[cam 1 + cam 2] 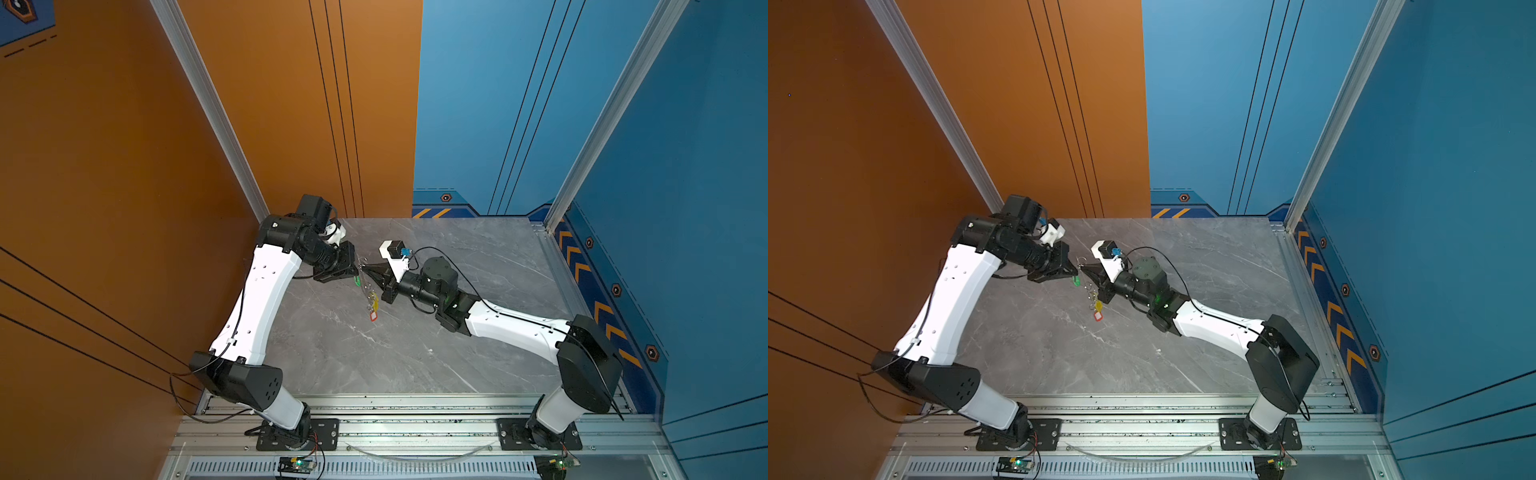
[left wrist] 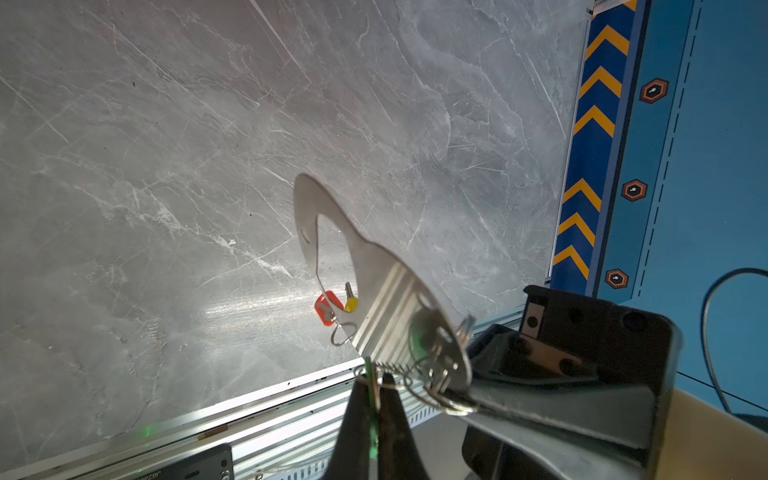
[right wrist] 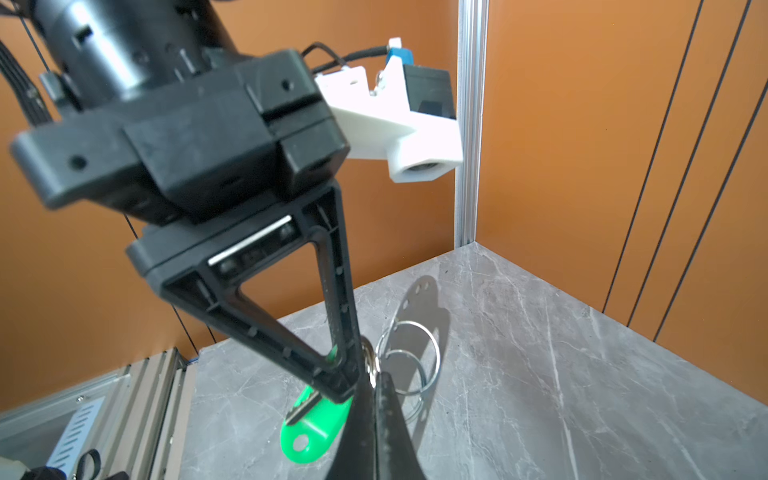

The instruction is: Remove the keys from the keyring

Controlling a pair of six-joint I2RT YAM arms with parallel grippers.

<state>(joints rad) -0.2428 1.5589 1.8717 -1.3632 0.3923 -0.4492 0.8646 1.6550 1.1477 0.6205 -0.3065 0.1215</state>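
- The red key [image 1: 373, 316] hangs nearest, below the keyring and over the grey worktop [image 1: 415, 353], a little left of its middle. I cannot tell whether it touches the worktop.
- The yellow key [image 1: 374, 300] hangs just beyond the red one, close beside it.
- The keyring [image 2: 370, 257], a flat plate with a long cut-out, is held up off the worktop between the two arms. It is tilted, with its free end towards the near side.
- Silver rings [image 3: 434, 357] cluster at its far end.
- The left jaws reach in from the left and are closed on the green key [image 3: 311, 432].
- The right jaws reach in from the right and are closed on the keyring's far end, among the rings. Their tips are just beside the left jaws.
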